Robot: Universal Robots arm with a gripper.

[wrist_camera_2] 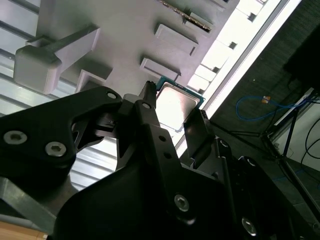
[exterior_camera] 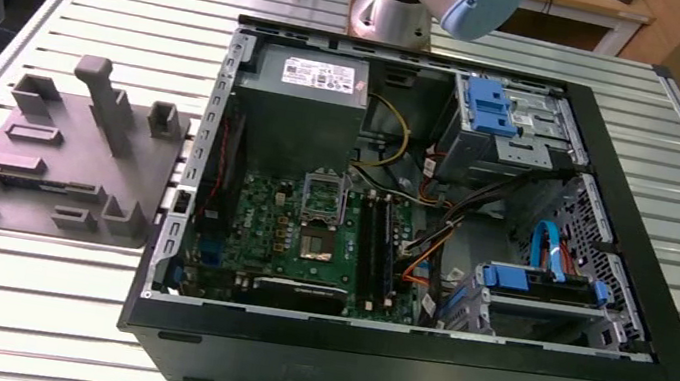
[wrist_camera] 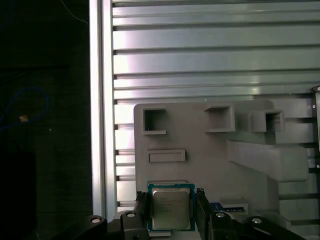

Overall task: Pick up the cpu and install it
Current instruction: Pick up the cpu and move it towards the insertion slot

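The gripper [wrist_camera: 171,196] is clamped narrow on the cpu [wrist_camera: 171,207]. One black finger [wrist_camera: 141,212] presses against one edge of the chip, and the opposite finger presses against the other edge. The cpu's silvery metal top faces the camera in the first wrist view, with its greenish rim showing around it.

In the second wrist view the cpu [wrist_camera_2: 176,104] sits between the same two finger tips, seen at a slant, and its lid catches a bright glare. Beyond the chip lies the grey tray [wrist_camera: 200,165] with its raised blocks and shallow pockets, resting on the slatted metal table [wrist_camera: 210,50]. The cpu appears to hang well clear of the tray rather than resting on it, though the angle makes that hard to confirm.

In the exterior view the tray [exterior_camera: 43,197] sits at the middle left of the frame. The open computer case [exterior_camera: 395,361] fills the centre and right. Inside it, the green motherboard [exterior_camera: 365,255] lies flat at lower centre, with the socket [exterior_camera: 314,237] in its middle. A grey power supply [exterior_camera: 309,80] sits above the motherboard, and a blue-fronted drive cage [exterior_camera: 493,112] is at the upper right. The arm [exterior_camera: 408,4] enters at the top centre of the frame, beyond the case.
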